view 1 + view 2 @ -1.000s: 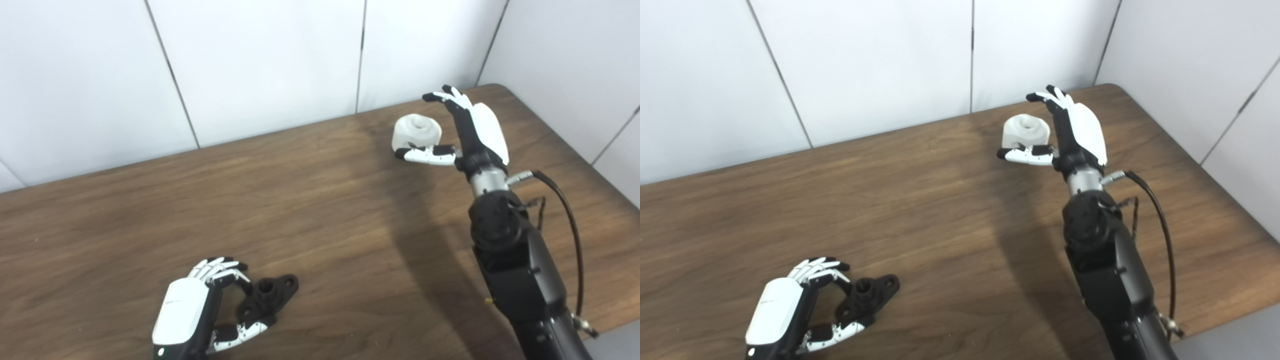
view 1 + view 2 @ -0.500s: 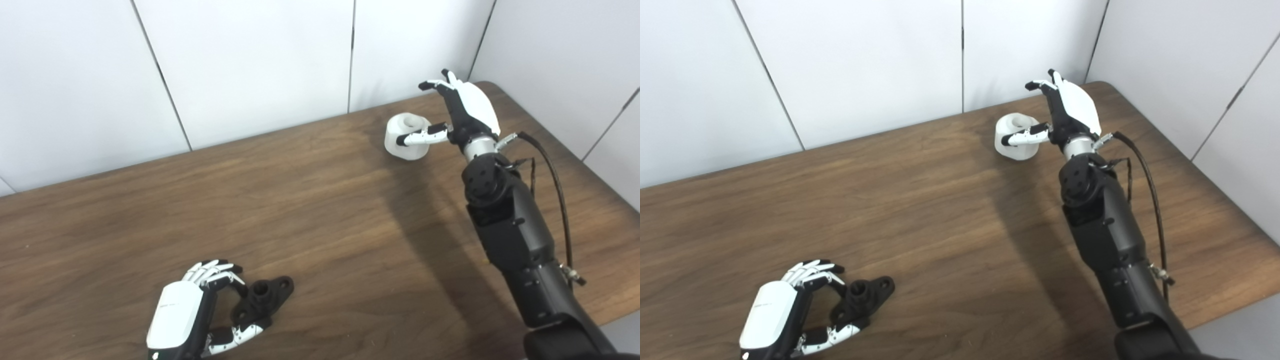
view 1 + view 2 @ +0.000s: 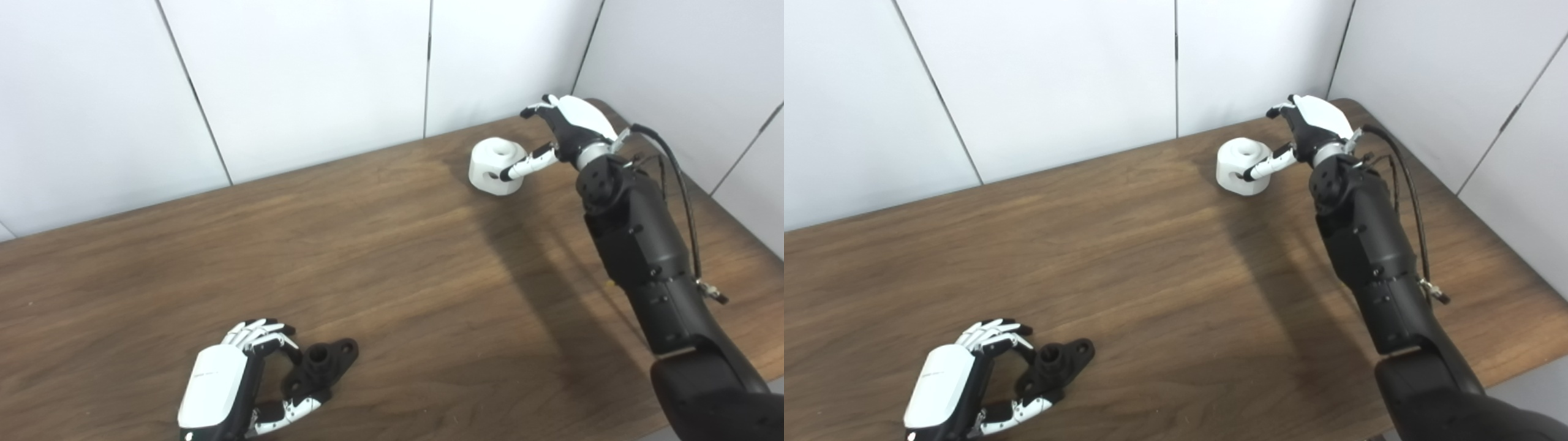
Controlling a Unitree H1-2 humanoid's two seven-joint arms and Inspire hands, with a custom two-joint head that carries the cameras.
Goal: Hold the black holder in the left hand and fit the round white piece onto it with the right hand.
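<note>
A: The left hand [image 3: 228, 384], down at seven o'clock on the table [image 3: 380, 269], has its fingers curled around the near end of the black holder [image 3: 321, 365], thumb underneath. It looks closed on it, though the holder seems to rest on the wood.

B: And the holder itself?

A: Dark, flat-flanged, with a short upright socket in the middle and a hole through the far lug, pointing toward two o'clock.

B: Over to the right, then.

A: The round white piece [image 3: 495, 165] sits at one o'clock, near the back edge. It is a stubby cylinder with a dished top, a central bore and a hole in its side. The right hand [image 3: 566, 128] is spread around it, thumb touching the near wall, fingers arched past the far side. It has not closed.

B: So which step?

A: Grasping the white piece, I'd judge. Next the fingers need to close, then lift and carry it toward seven o'clock, bore lined up over the socket.
</note>
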